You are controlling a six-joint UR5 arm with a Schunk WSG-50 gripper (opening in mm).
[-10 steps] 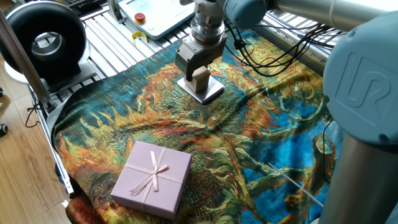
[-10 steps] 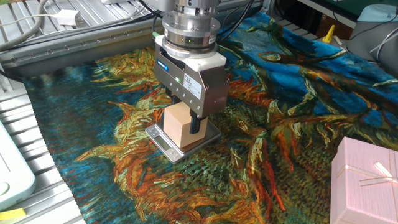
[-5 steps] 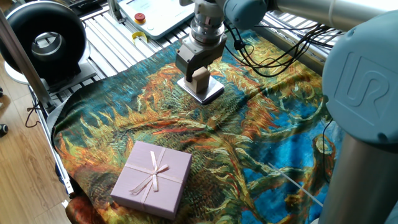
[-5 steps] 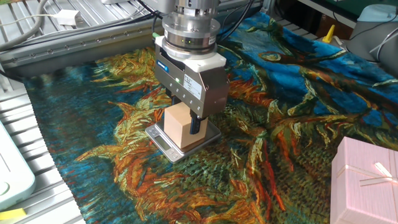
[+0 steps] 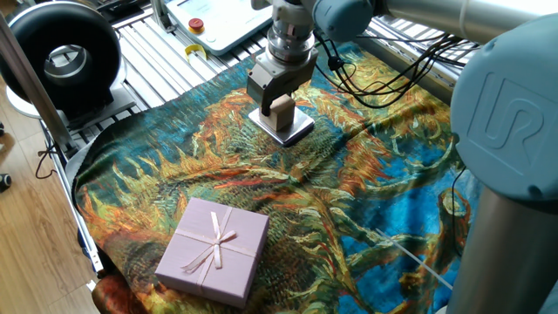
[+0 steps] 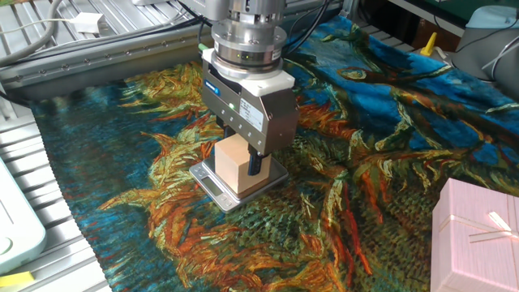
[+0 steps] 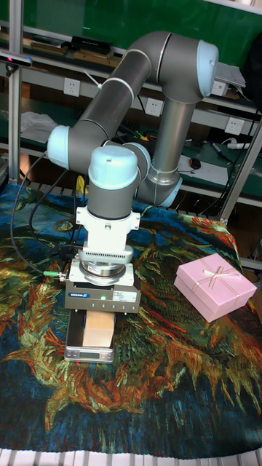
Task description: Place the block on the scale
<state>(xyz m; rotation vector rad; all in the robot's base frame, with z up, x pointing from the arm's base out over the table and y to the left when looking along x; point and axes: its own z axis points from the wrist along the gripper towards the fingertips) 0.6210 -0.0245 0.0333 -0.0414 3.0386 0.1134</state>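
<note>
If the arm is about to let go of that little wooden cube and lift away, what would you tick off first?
1. block is over the scale, not the cloth: ok.
2. Block's underside rests on the scale top: looks so in both table views, but contact cannot be confirmed: cannot tell.
3. Block sits within the scale's edges: ok.
4. gripper straddles the block, upright above it: ok.
5. Fingers already released: cannot tell.
6. pink gift box is well away from the lift path: ok.
</note>
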